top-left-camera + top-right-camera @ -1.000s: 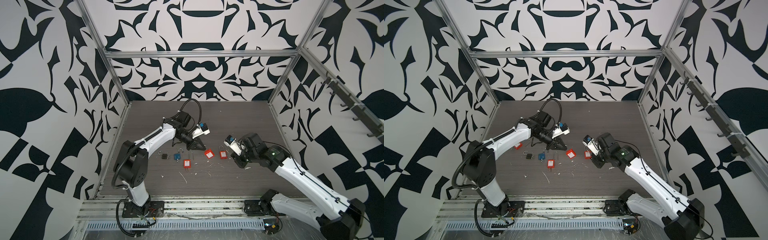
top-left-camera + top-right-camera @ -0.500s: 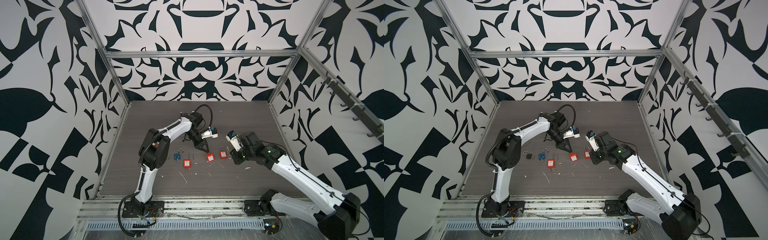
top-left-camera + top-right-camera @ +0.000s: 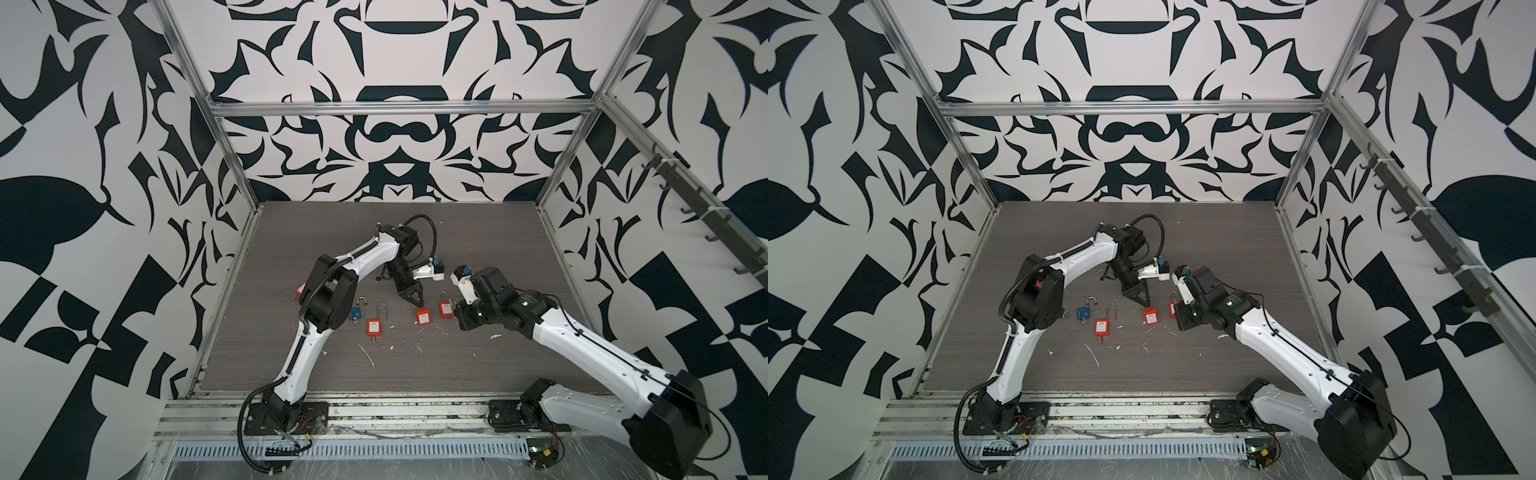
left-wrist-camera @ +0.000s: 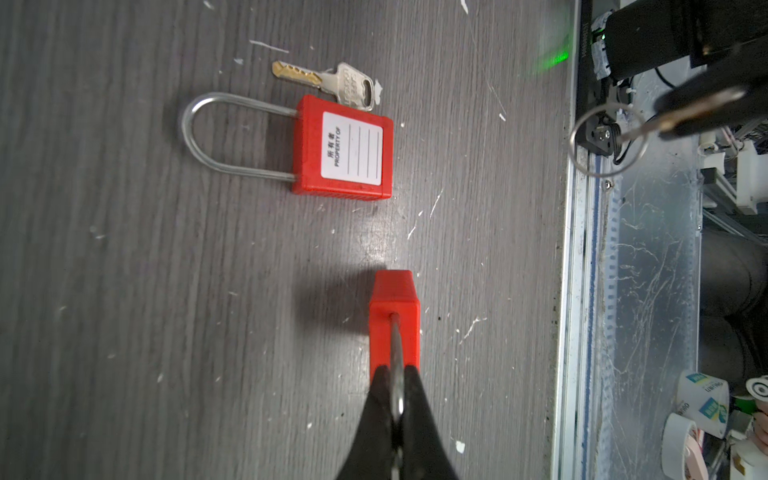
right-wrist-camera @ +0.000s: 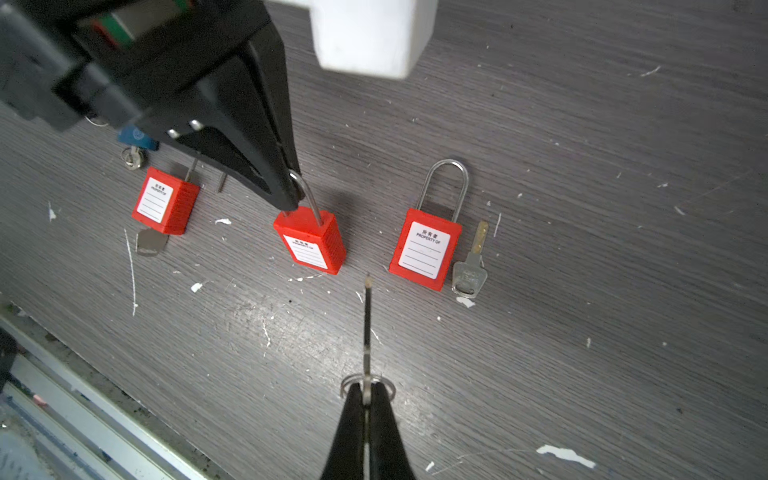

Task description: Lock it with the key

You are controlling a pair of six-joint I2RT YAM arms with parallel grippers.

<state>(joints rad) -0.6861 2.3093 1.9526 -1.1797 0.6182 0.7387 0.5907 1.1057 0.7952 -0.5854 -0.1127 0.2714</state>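
My left gripper is shut on the steel shackle of a red padlock. The padlock hangs tilted below the left fingers, its lower end at or just above the table, and it shows in both top views. My right gripper is shut on the head of a key that carries a split ring. The key's tip points toward the held red padlock, a short gap from its lower end.
A shut red padlock lies to the right with a loose key beside it. To the left lie a red padlock with a key in it and a blue padlock. White scraps dot the dark table; a metal rail runs along its front.
The left arm has folded its elbow in toward the middle, and its gripper has shifted slightly right over the red padlock. The right gripper has barely moved with the key.
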